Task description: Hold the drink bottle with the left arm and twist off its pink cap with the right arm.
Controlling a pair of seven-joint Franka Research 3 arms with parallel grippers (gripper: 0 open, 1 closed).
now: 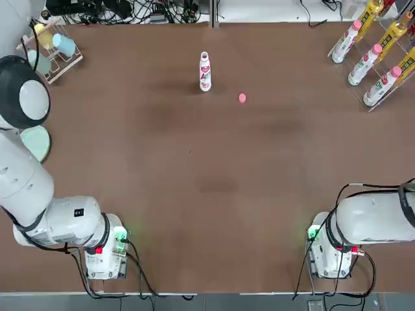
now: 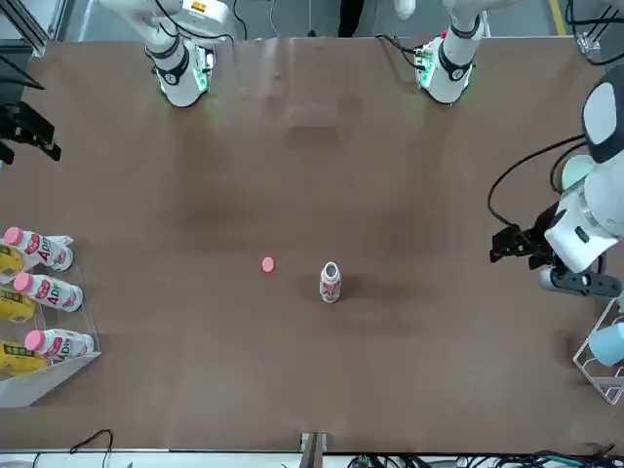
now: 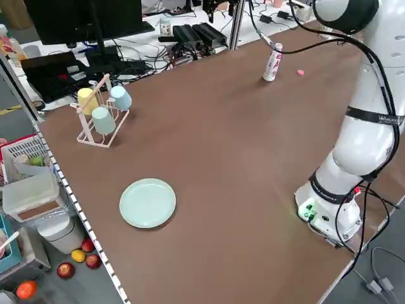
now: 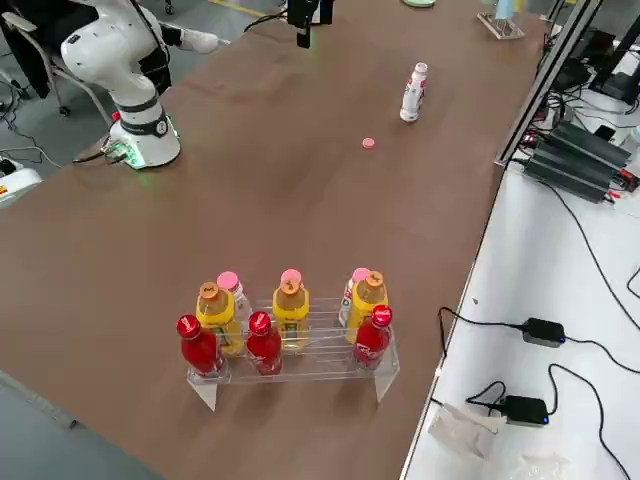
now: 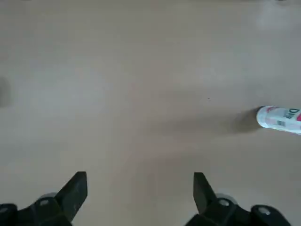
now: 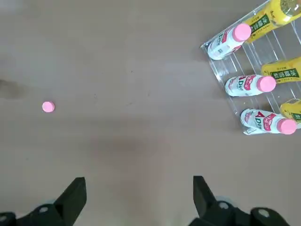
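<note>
apparently both grippers, left [image 5: 140, 200] and right [image 6: 140, 201], hover wide open above the table [image 1: 194, 214].

So the desk [image 1: 194, 149] looks matt and smooth, brown top; the uncapped drink bottle [image 1: 205, 72] is smooth white plastic with a bit of gloss; same for the pink cap [image 1: 242, 98], plastic too; rack [image 4: 330, 350] at the desk's corner is clear glossy plastic; arm shells [image 1: 26, 172] look like smooth, semi-gloss white plastic.
</note>
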